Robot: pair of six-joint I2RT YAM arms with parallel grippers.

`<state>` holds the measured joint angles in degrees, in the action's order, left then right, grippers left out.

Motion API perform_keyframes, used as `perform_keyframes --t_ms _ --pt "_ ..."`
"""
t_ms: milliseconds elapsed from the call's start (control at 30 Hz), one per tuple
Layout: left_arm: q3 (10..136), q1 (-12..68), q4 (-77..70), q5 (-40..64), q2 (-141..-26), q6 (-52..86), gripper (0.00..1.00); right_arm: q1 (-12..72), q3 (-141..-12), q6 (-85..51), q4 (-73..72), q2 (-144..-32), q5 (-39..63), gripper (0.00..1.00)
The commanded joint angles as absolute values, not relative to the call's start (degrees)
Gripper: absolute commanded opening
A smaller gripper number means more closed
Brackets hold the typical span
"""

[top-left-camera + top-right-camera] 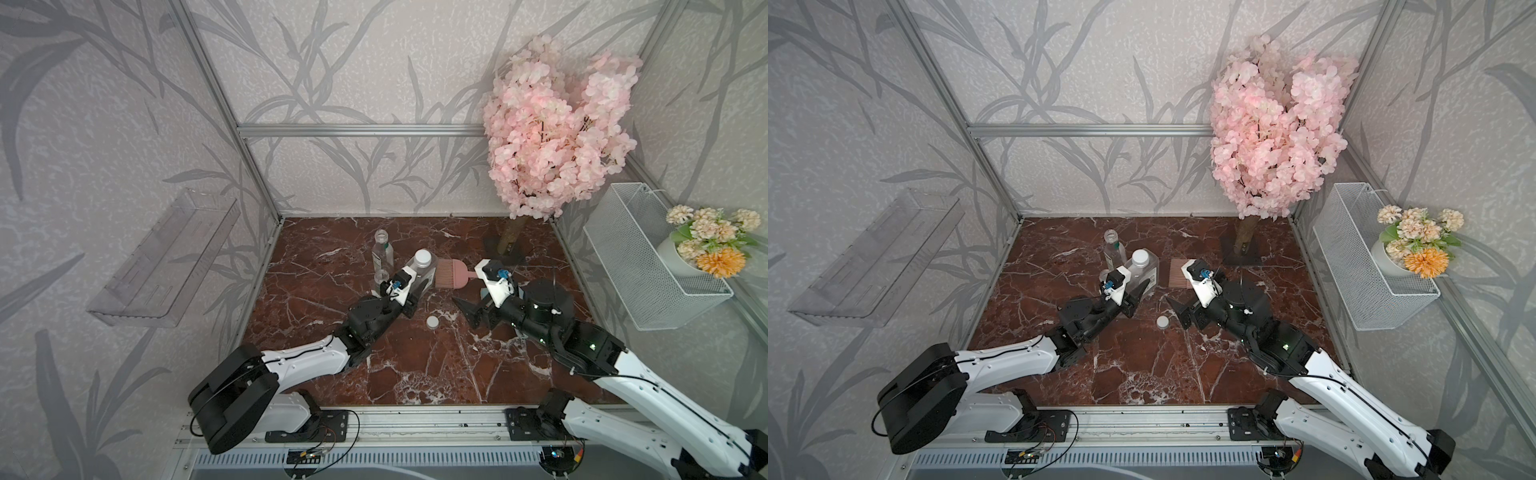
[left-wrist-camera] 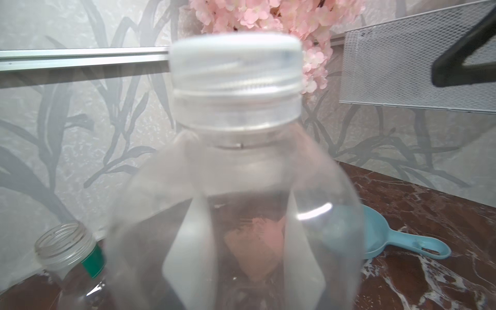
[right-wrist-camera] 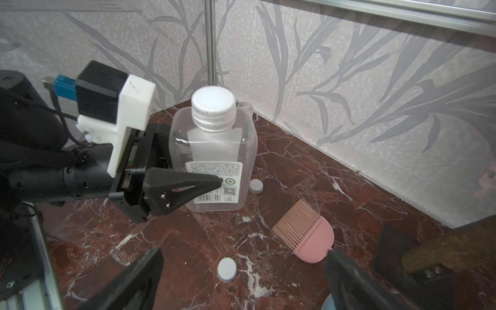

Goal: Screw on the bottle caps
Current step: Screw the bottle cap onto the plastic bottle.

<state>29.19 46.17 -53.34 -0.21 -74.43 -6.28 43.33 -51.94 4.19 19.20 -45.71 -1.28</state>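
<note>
Left gripper (image 3: 200,167) clamping the square bottle (image 3: 214,150); right gripper (image 3: 243,253) hanging with jaws wide apart, holding nothing.
Square bottle standing upright on the marble table (image 1: 415,374), white cap (image 3: 213,103) sitting on its neck. Loose cap (image 1: 432,322) lying near the right gripper, second loose cap (image 3: 255,186) lying just beside the bottle's base, pink brush (image 3: 308,236) lying nearby. Far round bottle (image 1: 382,249) and near round bottle (image 1: 381,277) standing uncapped beside the left gripper.

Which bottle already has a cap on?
The square white-label bottle in the left pincer: a white cap sits on its neck. Both round bottles beside it stand open.
</note>
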Motion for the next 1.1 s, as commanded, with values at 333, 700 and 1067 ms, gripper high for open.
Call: perform_keyframes --t_ms 333,700,1067 --pt "30.13 46.75 -49.24 31.95 -72.64 -10.21 0.15 31.9 -62.0 25.12 26.64 -52.2 48.71 0.97" --pt "29.51 47.17 -49.6 34.24 -71.29 -10.39 0.15 31.9 -66.24 30.98 30.48 -59.75 49.35 0.82" --pt "29.35 47.13 -50.04 33.91 -71.56 -10.02 0.15 31.75 -65.87 31.46 31.11 -60.91 45.79 0.56"
